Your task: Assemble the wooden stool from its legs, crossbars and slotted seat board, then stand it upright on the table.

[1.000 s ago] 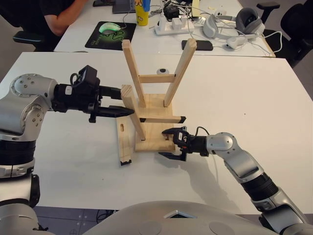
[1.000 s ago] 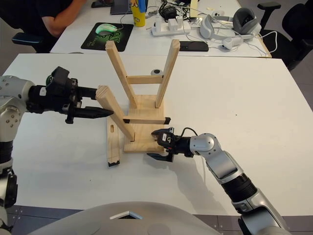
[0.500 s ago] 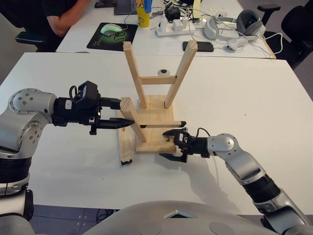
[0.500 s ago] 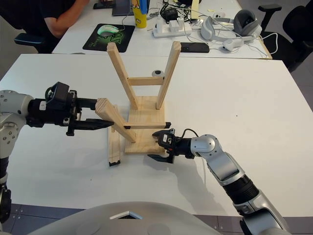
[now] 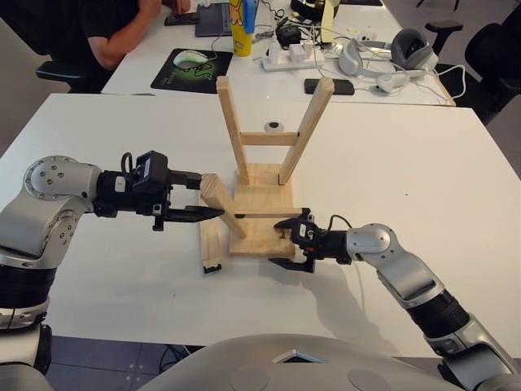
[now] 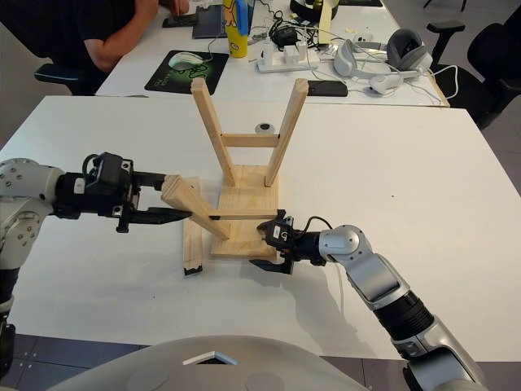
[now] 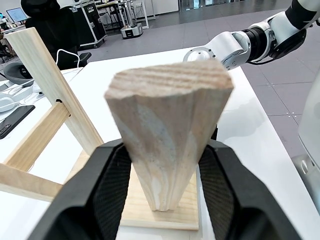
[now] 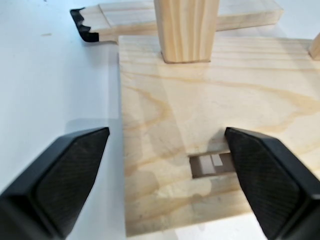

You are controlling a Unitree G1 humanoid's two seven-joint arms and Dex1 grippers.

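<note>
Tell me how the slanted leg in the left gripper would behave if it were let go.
The slanted leg looks like stiff solid wood, so it should not flex in the left gripper. It leans well off upright, so if released it would probably tip rather than stand. Its flat, squared faces should sit steady in a grip, not roll.

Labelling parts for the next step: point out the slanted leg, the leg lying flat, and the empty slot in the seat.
slanted leg (image 7: 167, 150), left wrist view, near side below the end grain
flat leg (image 5: 209, 244), left eye view, mid-length
empty slot (image 8: 212, 165), right wrist view, its middle
</note>
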